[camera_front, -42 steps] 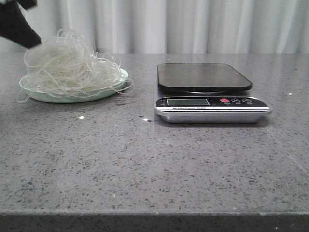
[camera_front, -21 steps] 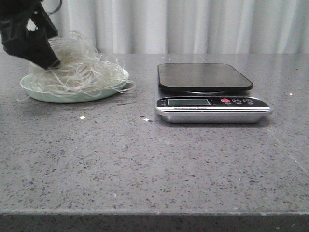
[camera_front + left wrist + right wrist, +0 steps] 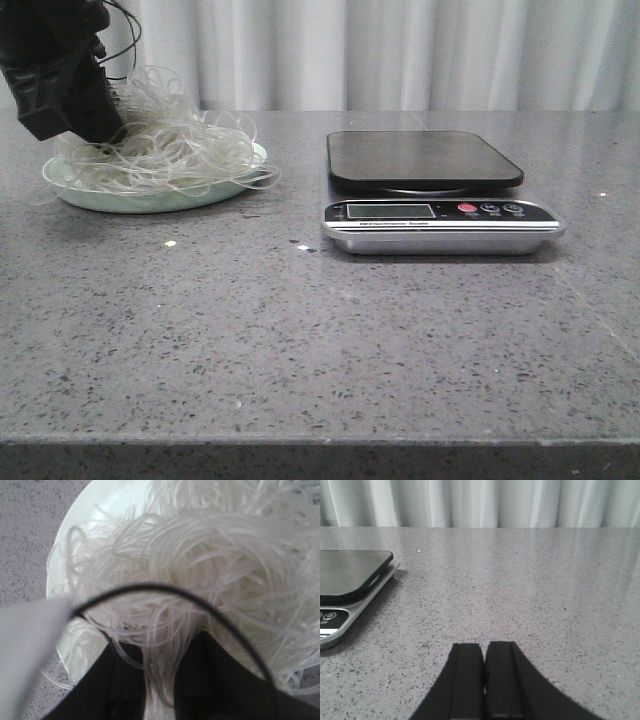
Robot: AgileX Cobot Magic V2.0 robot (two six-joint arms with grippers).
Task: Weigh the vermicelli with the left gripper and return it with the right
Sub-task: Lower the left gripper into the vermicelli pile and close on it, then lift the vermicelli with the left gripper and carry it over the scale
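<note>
The vermicelli [image 3: 175, 150], a fluffy whitish tangle, lies on the pale green plate [image 3: 150, 203] at the far left of the table. My left gripper [image 3: 92, 128] is pushed down into the tangle's left side. In the left wrist view the vermicelli [image 3: 200, 555] fills the plate [image 3: 102, 505], and a bundle of strands runs through the narrow gap between the jaws of the left gripper [image 3: 160, 680], which are closed on it. My right gripper [image 3: 485, 652] is shut and empty, low over bare table to the right of the scale [image 3: 350, 575].
The kitchen scale [image 3: 425, 160] with a dark platform and silver base stands right of the plate, with nothing on its platform. A white curtain hangs behind the grey speckled table [image 3: 300, 340]. A black cable [image 3: 200, 600] loops across the left wrist view.
My left gripper has come down from above the plate's far left into the vermicelli, pressing the tangle lower. The scale has not moved.
</note>
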